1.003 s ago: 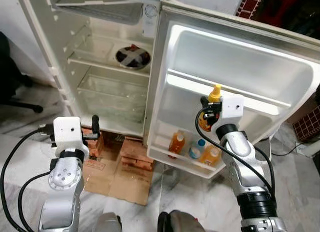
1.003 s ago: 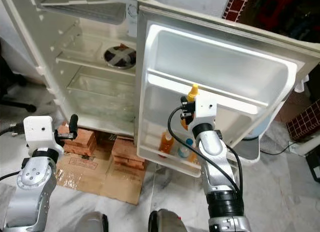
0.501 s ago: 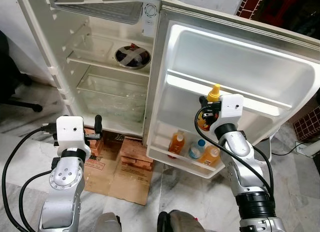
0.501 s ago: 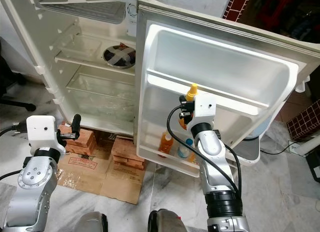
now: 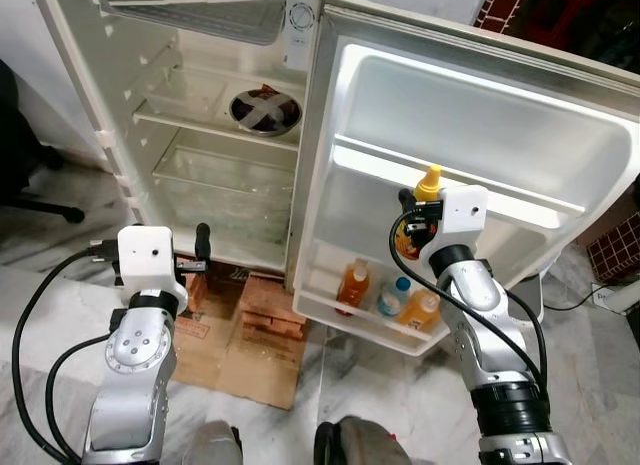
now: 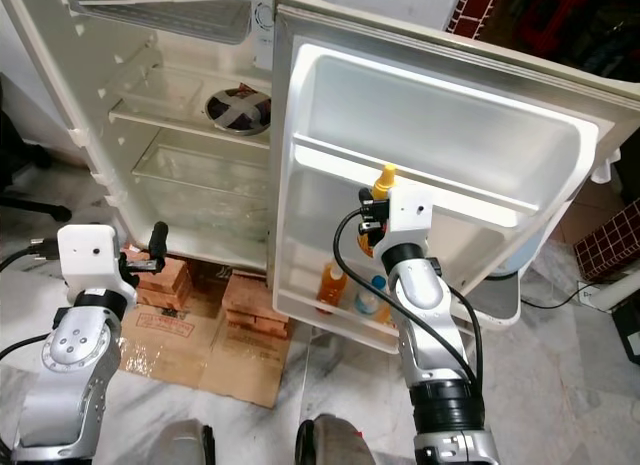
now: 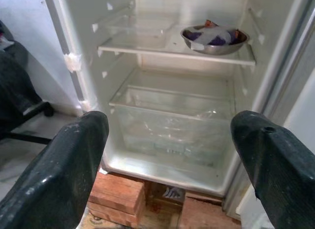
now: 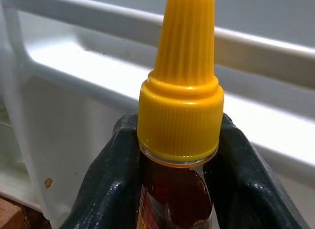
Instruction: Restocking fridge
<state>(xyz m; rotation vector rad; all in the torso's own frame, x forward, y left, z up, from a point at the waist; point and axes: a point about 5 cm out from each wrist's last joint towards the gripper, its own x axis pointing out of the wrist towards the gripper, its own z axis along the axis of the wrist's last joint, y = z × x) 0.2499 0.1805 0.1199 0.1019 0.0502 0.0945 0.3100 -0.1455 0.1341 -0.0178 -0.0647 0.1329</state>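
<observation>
A dark sauce bottle with a yellow cone cap stands upright in my right gripper, which is shut on its neck. It hangs in front of the open fridge door, just below the door's middle rail. On the door's bottom shelf stand two orange bottles and a blue-capped bottle. My left gripper is open and holds nothing. It is low in front of the fridge body, facing the crisper drawer.
A steel bowl sits on a glass shelf inside the fridge. Red bricks and flattened cardboard lie under the fridge's front. A black chair base stands at the left on the marble floor.
My left arm has shifted a little to the right, closer to the fridge opening. The right gripper keeps the bottle in nearly the same spot.
</observation>
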